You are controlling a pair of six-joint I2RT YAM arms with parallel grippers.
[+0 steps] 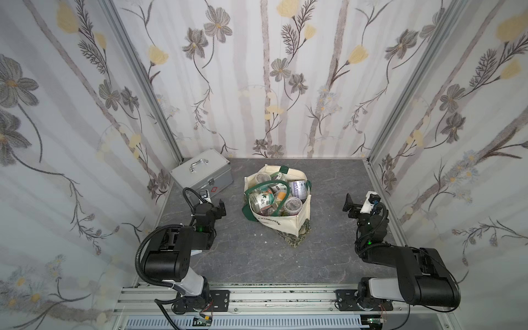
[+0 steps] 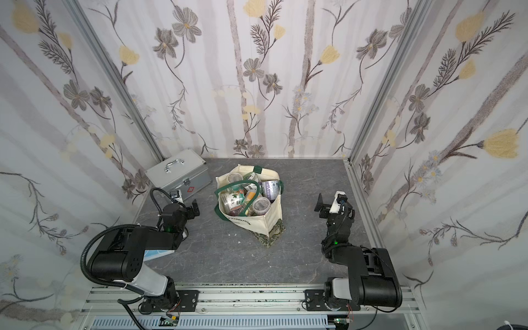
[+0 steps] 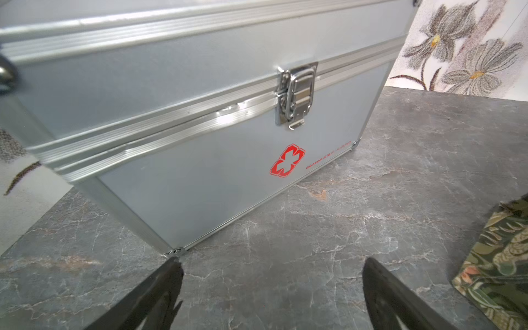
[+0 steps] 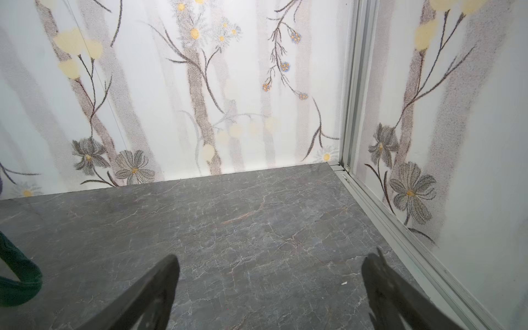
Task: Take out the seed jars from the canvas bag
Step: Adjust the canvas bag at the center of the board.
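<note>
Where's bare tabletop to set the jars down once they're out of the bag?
Widest: the table between the canvas bag and the front rail. Also free: between bag and right gripper, and the far corner beyond it. Crowded: the silver case by the left gripper, with a narrow gap to the bag.

Matt cream canvas bag (image 1: 281, 221), satin silver metal case (image 3: 200, 177), glossy chrome latch (image 3: 297, 94), matt grey stone-look tabletop (image 4: 257, 228)
</note>
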